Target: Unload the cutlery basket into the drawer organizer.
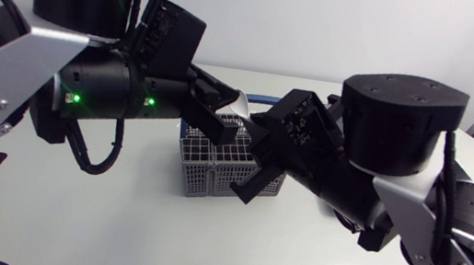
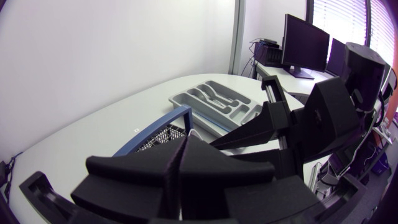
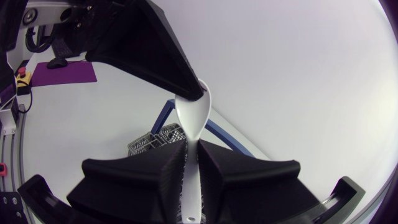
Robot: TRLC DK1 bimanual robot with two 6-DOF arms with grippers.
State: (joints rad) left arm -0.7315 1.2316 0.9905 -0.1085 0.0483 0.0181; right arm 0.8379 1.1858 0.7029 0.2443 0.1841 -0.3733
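Both jaws pinch one white spoon point(image 3: 193, 115) over basket point(image 1: 204, 170): left jaws bowl, right jaws handle; organizer point(image 2: 214, 102) right of basket

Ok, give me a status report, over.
Both shut on spoon: left claw at bowl, right claw at handle. Held over basket. Path to organizer looks open.
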